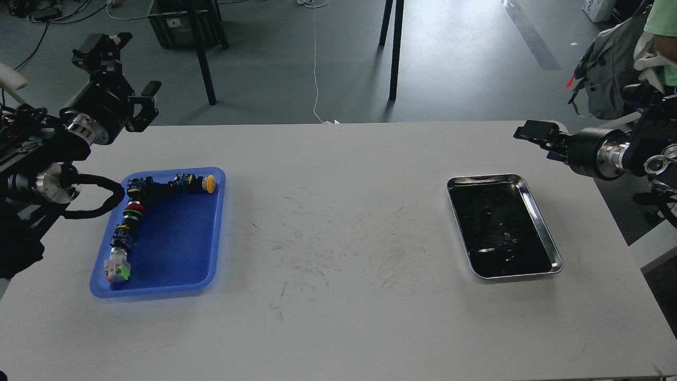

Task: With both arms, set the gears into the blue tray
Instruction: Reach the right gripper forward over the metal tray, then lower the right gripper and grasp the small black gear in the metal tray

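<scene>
The blue tray point(182, 248) lies on the left of the white table. It holds a row of colourful push-button switches point(132, 211). Faint small dark round shapes, possibly the gears point(487, 213), show in the steel tray's dark inside, too dim to be sure. My left gripper point(129, 66) hangs open and empty above the table's far left corner, behind the blue tray. My right gripper point(530, 131) reaches in over the far right edge, just behind the steel tray. It is dark and side-on, and its fingers cannot be told apart.
The shiny steel tray point(545, 233) sits on the right side of the table. A black cable loop point(98, 198) from my left arm hangs by the blue tray's left rim. Black table legs point(394, 47), a crate and a person in green stand beyond the table.
</scene>
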`<move>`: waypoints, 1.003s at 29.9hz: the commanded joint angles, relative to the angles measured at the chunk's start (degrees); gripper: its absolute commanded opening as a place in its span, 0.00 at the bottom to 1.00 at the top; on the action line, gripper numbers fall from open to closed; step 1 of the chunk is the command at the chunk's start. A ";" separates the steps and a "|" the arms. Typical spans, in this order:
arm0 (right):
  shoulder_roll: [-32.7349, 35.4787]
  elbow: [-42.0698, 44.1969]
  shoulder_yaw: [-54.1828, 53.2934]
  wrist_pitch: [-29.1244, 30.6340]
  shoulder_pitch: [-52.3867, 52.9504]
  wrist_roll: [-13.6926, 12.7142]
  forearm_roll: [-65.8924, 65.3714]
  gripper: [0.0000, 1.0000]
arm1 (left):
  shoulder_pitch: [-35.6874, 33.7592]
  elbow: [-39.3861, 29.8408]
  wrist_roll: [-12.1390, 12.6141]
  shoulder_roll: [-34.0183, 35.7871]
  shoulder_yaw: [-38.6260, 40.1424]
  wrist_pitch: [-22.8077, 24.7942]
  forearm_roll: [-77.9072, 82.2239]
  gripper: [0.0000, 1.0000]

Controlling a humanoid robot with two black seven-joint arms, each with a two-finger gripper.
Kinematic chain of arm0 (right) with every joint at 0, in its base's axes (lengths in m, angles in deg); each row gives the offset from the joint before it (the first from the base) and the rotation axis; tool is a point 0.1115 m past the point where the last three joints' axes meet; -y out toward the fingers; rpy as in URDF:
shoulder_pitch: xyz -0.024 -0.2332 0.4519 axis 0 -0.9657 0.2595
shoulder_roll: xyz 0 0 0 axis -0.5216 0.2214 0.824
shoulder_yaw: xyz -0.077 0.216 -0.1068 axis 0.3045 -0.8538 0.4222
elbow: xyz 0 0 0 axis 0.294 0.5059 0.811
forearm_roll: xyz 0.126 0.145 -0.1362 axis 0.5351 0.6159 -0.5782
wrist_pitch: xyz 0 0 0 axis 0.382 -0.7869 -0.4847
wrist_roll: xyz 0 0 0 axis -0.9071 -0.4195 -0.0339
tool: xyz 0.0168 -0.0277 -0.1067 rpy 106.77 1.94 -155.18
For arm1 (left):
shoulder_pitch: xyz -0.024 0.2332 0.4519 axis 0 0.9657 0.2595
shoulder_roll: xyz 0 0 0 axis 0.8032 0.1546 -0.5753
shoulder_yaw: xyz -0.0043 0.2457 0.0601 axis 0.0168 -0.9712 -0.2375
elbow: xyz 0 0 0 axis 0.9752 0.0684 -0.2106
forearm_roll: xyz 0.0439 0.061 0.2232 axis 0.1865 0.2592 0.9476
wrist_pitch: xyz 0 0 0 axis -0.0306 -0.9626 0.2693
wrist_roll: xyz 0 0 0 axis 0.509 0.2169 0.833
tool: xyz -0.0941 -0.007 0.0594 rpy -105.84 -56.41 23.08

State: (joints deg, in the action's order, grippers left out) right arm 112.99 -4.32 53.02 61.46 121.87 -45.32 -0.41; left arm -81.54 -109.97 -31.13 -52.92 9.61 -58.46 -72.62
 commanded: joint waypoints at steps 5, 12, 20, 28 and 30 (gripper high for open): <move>-1.89 -0.36 4.84 2.17 0.85 2.09 -6.21 0.95 | -0.02 -0.01 0.00 0.58 -0.10 0.01 0.00 0.99; -3.30 -0.18 8.70 2.17 0.68 2.09 -10.26 0.94 | -0.02 -0.01 0.00 0.49 -0.10 0.01 0.00 0.99; -7.60 1.04 11.08 2.17 0.77 2.09 -10.88 0.94 | -0.02 -0.01 -0.09 0.49 -0.01 0.01 0.00 0.99; -10.24 4.74 13.10 2.17 0.59 2.09 -11.14 0.94 | -0.02 -0.01 -0.09 0.84 -0.01 0.10 0.00 0.99; -10.59 4.74 13.72 2.26 0.76 2.09 -11.23 0.94 | -0.02 -0.01 -0.09 0.84 -0.01 0.10 0.00 0.99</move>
State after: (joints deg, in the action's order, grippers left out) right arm 102.98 0.26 66.07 63.64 122.56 -43.23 -11.57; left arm -81.56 -109.98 -31.21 -52.12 9.61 -58.36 -72.62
